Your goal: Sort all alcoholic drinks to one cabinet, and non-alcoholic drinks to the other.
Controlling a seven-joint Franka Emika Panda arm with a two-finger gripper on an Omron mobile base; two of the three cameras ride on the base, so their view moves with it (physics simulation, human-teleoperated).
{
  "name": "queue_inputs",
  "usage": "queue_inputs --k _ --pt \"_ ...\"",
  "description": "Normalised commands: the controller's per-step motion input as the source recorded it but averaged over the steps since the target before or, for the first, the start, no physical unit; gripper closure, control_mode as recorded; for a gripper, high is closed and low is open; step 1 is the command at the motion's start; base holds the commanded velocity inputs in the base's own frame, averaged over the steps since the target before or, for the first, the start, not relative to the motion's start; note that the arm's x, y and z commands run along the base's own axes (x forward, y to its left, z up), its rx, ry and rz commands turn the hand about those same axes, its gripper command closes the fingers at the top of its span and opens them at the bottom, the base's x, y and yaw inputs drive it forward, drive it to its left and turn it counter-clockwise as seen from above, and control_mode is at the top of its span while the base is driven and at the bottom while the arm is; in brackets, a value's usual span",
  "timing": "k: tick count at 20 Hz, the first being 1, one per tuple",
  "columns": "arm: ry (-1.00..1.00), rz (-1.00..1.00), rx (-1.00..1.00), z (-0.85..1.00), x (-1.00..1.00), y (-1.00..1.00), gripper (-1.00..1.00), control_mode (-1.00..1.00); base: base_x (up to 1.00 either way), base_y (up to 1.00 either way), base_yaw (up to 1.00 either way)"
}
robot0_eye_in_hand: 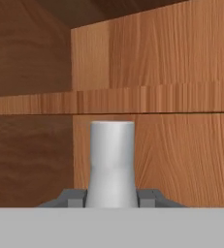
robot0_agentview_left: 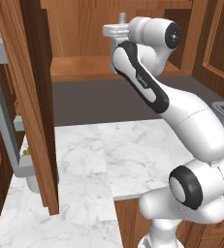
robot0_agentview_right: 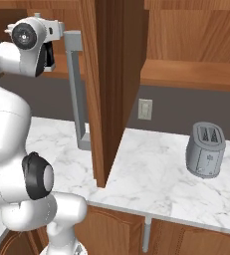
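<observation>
Pale grey cylinder (robot0_eye_in_hand: pixel 112 160), flared at its base, is clamped between the jaws of the gripper (robot0_eye_in_hand: pixel 112 197) in front of the wooden upper cabinet (robot0_eye_in_hand: pixel 181 63).
It is held upright facing the shelf edge (robot0_eye_in_hand: pixel 157 99), presumably to be set down standing. Which drink it is cannot be told. The cabinet doors are swung wide for access.

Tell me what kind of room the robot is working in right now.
A kitchen, rendered: a marble counter under wooden wall cabinets, two cabinet doors swung open, and a grey toaster standing on the counter.
</observation>
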Motion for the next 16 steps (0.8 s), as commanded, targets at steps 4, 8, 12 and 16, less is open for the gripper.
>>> queue_inputs --k 4,8,12,16 --pt "0.0 0.0 0.0 -0.05 0.23 0.0 1.0 -1.0 0.0 0.0 0.0" --pt "0.0 0.0 0.0 -0.03 0.21 0.0 1.0 -1.0 0.0 0.0 0.0" --pt "0.0 0.0 0.0 -0.05 0.21 0.02 1.0 -1.0 0.0 0.0 0.0" --pt "0.0 0.0 0.0 -0.01 0.22 0.05 1.0 -1.0 0.0 0.0 0.0"
